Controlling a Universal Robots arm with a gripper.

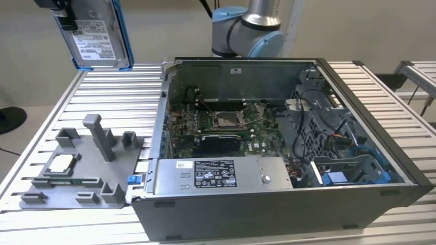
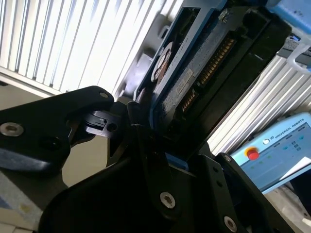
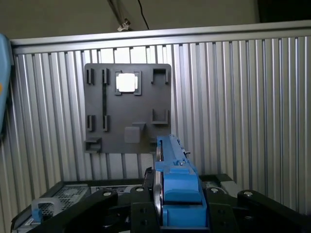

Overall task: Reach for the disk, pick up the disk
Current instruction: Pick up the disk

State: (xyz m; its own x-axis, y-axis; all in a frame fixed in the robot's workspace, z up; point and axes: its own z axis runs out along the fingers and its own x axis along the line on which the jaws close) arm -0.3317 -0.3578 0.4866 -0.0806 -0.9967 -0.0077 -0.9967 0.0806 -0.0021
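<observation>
The disk (image 1: 95, 35), a silver-grey drive with a white label and blue side rails, hangs upright in the air above the table's far corner at the exterior view's left. My gripper (image 1: 66, 20) is shut on its upper end, and only its black lower part is visible. In the second wrist view the disk (image 2: 194, 82) runs out from between the black fingers (image 2: 146, 145), showing its connector edge. In the first wrist view the disk's blue rail (image 3: 177, 187) stands edge-on in my gripper (image 3: 180, 216), high over the table.
An open computer case (image 1: 381, 168) fills the middle of the slatted table, with a grey labelled box (image 1: 218, 176) at its front. A grey fixture plate (image 1: 75, 173) (image 3: 127, 109) carries a small square chip (image 3: 127, 82). A control pendant (image 2: 272, 155) lies beside the table.
</observation>
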